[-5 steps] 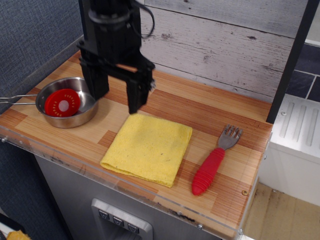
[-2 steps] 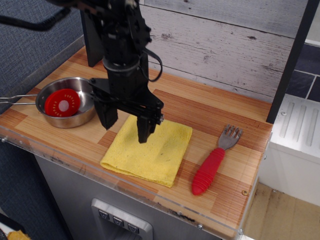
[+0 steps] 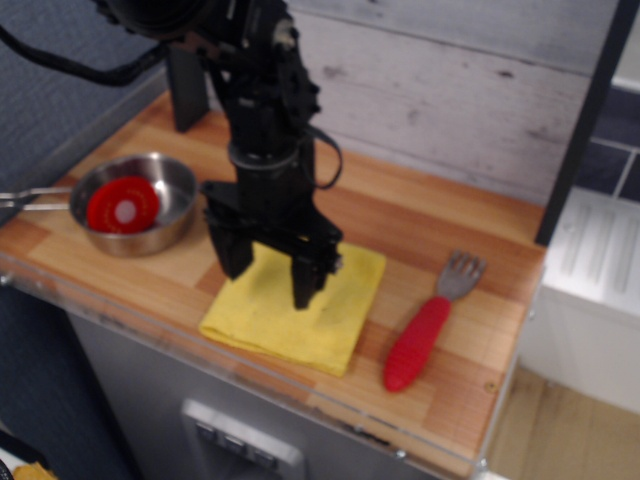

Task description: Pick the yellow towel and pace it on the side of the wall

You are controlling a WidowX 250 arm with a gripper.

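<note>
The yellow towel (image 3: 325, 322) lies folded flat on the wooden counter near its front edge. My black gripper (image 3: 268, 285) hangs straight down over the towel's left half, jaws open. One finger reaches down by the towel's left edge, the other (image 3: 306, 290) over its middle. The fingertips are at or just above the cloth; I cannot tell if they touch. The whitewashed plank wall (image 3: 450, 90) runs along the back of the counter, behind the arm.
A steel bowl (image 3: 160, 222) holding a red disc (image 3: 122, 208) sits at the left with a wire handle. A red-handled fork (image 3: 420, 338) lies right of the towel. A blue-grey fabric wall (image 3: 60, 70) bounds the left. A dark post (image 3: 590, 110) stands at the right.
The gripper has moved forward, right and down from behind the towel's back-left corner to low over its left half, jaws still open. The towel has not moved.
</note>
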